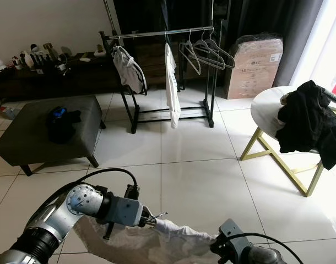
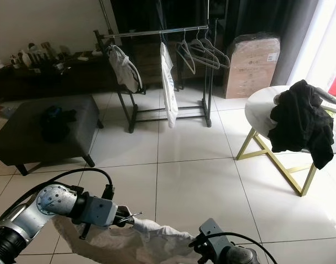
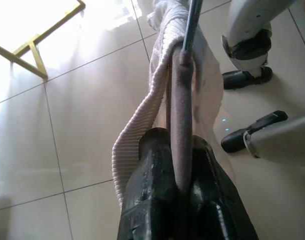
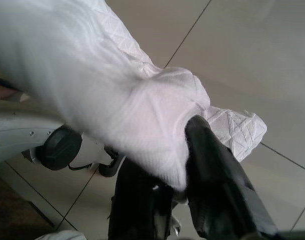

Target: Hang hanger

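while left gripper (image 3: 180,165) jaws clamp hanger (image 3: 182,100), right gripper (image 4: 185,165) jaws pinch white garment (image 4: 117,90).

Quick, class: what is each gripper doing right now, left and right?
Left gripper: closed on the hanger carrying the white garment.
Right gripper: closed on the white garment's cloth.

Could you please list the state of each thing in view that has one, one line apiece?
Left claw: shut on the hanger, at the robot's front.
Hanger: clamped, white garment draped on it.
White garment: held off the floor between both claws.
Right claw: shut on the white garment.
Clothes rack: standing, two garments and empty hangers hung on it.
Black clothing: heaped on the round table.
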`<state>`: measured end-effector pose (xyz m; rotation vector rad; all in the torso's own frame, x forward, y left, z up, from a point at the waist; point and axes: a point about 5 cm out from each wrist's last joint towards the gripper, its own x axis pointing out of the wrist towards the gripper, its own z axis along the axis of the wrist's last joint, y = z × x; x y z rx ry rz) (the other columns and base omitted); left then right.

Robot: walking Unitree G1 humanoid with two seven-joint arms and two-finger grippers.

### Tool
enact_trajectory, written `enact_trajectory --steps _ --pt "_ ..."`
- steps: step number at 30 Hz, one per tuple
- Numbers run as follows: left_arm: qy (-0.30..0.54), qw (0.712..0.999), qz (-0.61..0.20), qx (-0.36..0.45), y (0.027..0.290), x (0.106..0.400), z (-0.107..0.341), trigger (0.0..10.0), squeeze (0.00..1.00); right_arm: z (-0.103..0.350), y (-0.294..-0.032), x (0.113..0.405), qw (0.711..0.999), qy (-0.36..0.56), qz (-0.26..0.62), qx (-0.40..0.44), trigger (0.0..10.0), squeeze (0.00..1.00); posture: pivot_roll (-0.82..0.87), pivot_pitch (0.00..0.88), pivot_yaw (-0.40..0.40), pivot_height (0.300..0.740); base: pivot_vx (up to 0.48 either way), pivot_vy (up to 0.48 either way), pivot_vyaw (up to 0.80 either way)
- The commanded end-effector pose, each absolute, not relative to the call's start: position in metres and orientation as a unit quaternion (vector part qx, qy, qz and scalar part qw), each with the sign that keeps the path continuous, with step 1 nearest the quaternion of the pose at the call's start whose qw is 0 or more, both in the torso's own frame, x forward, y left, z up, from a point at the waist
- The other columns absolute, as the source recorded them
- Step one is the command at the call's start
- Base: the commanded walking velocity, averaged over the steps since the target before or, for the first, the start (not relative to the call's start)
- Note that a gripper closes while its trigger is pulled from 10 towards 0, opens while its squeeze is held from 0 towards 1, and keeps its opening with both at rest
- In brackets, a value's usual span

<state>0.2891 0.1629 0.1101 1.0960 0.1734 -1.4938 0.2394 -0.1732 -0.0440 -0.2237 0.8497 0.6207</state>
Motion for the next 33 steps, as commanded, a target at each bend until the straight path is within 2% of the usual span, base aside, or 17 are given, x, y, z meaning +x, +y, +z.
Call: enact_trajectory --steps 1,6,11,14,15,17,20,25,29,30,31,33 --pt "0.085 0.597 -0.633 0.485 0.178 0.291 0.122 10.0 0.0 -0.045 -0.184 0.238 0.86 0.414 0.277 -0.107 0.0 0.0 -0.08 0.039 0.104 0.74 0.0 0.0 0.0" --pt "0.146 0.559 -0.651 0.492 0.195 0.28 0.121 10.0 0.0 -0.047 -0.189 0.234 0.857 0.424 0.271 -0.105 0.0 0.0 -0.08 0.043 0.103 0.74 0.0 0.0 0.0" --pt "0.198 0.539 -0.654 0.492 0.209 0.274 0.123 10.0 0.0 -0.052 -0.192 0.225 0.848 0.442 0.272 -0.104 0.0 0.0 -0.07 0.044 0.1 0.74 0.0 0.0 0.0" --pt "0.239 0.519 -0.645 0.508 0.221 0.272 0.124 10.0 0.0 -0.055 -0.192 0.22 0.842 0.451 0.276 -0.105 0.0 0.0 -0.07 0.045 0.1 0.74 0.0 0.0 0.0" --pt "0.261 0.506 -0.624 0.535 0.228 0.274 0.122 10.0 0.0 -0.056 -0.192 0.219 0.84 0.454 0.278 -0.107 0.0 0.0 -0.07 0.045 0.101 0.74 0.0 0.0 0.0" --pt "0.261 0.509 -0.587 0.572 0.232 0.282 0.12 10.0 0.0 -0.056 -0.192 0.219 0.841 0.454 0.277 -0.106 0.0 0.0 -0.07 0.045 0.102 0.74 0.0 0.0 0.0" --pt "0.239 0.569 -0.526 0.586 0.224 0.299 0.121 10.0 0.0 -0.056 -0.192 0.219 0.843 0.452 0.273 -0.101 0.0 0.0 -0.07 0.045 0.102 0.74 0.0 0.0 0.0" --pt "0.205 0.597 -0.521 0.575 0.21 0.302 0.122 10.0 0.0 -0.054 -0.191 0.223 0.848 0.444 0.273 -0.093 0.0 0.0 -0.07 0.046 0.101 0.74 0.0 0.0 0.0" --pt "0.2 0.599 -0.529 0.566 0.207 0.3 0.12 10.0 0.0 -0.052 -0.19 0.226 0.853 0.437 0.271 -0.092 0.0 0.0 -0.08 0.047 0.102 0.74 0.0 0.0 0.0" --pt "0.2 0.599 -0.531 0.565 0.206 0.299 0.119 10.0 0.0 -0.05 -0.189 0.228 0.855 0.434 0.272 -0.085 10.0 0.0 -0.08 0.047 0.102 0.74 0.0 0.0 0.0" --pt "0.198 0.599 -0.531 0.565 0.206 0.299 0.119 10.0 0.0 -0.05 -0.188 0.229 0.855 0.433 0.273 -0.081 10.0 1.0 -0.07 0.047 0.101 0.74 0.0 0.0 0.0" --pt "0.191 0.607 -0.531 0.56 0.205 0.299 0.119 10.0 0.0 -0.048 -0.187 0.23 0.856 0.428 0.279 -0.073 10.0 1.0 -0.07 0.047 0.101 0.74 0.0 0.0 0.0"
